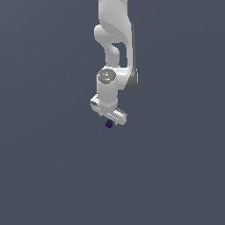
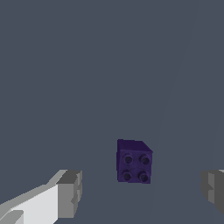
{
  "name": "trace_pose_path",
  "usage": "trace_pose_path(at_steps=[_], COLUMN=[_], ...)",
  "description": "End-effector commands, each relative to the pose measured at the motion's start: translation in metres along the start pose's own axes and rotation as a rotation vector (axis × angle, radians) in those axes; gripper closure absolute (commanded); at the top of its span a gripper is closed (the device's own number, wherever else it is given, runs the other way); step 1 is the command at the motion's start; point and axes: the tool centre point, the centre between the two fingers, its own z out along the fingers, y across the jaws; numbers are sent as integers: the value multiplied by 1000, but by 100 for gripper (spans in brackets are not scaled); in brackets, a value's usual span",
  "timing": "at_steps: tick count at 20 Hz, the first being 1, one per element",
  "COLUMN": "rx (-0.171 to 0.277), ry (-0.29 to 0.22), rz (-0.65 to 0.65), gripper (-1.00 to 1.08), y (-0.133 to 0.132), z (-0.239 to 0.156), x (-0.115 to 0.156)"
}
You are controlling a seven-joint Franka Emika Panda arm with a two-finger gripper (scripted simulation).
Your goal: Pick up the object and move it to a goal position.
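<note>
The object is a tiny dark purple cube (image 2: 133, 161) with four studs on one face. It rests on the grey floor. In the exterior view the cube (image 1: 109, 124) peeks out just under the white gripper (image 1: 110, 119), which hangs over it, pointing down. In the wrist view the gripper (image 2: 142, 190) is open: one grey fingertip (image 2: 70, 192) stands on one side of the cube and the other (image 2: 213, 189) far on the other side. The cube lies between them, nearer the first fingertip, touching neither.
A plain dark grey floor (image 1: 52, 167) fills both views. The white arm (image 1: 115, 39) rises from the gripper toward the top of the exterior view. No other objects show.
</note>
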Motion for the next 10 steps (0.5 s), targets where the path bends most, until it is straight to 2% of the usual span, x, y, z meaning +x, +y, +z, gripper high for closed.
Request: trace_pose_path(at_steps=[1,10], rx=[3,5], ry=[5,10], rz=[35,66], gripper=[-92,-92], y=[1,2], z=[4,7], x=[-3,-6])
